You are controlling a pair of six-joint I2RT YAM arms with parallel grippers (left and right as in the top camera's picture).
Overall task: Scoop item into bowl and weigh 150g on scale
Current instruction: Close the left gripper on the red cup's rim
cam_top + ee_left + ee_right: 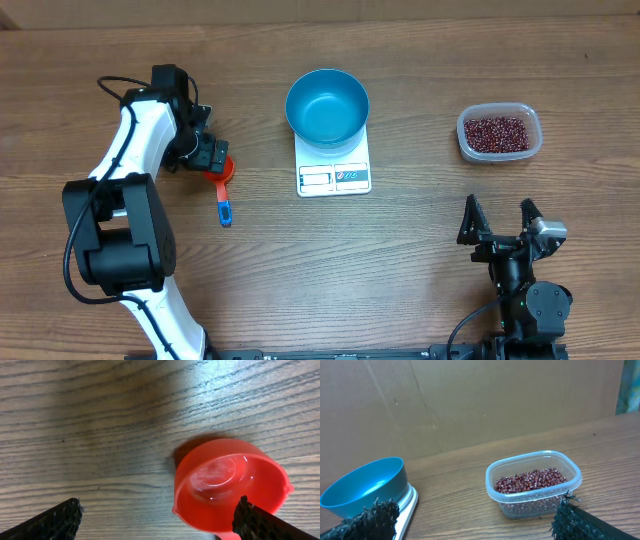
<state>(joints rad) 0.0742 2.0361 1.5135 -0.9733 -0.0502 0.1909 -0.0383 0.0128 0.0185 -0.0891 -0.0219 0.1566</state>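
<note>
Pickup step: left gripper hovers, jaws apart, over red scoop; right gripper idle, also apart; next move likely needs closing on the handle.

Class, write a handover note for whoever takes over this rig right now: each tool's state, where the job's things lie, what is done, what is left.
Left tool: open, over the red scoop on the table, not gripping it.
Right tool: open, empty, clear of everything.
Bowl: empty, standing on the scale.
Beans: in the clear tub right of the scale.
Done: bowl set on scale; no beans moved.
Left to do: grip the scoop, carry beans into the bowl until the scale shows 150 g; display unreadable here.
</note>
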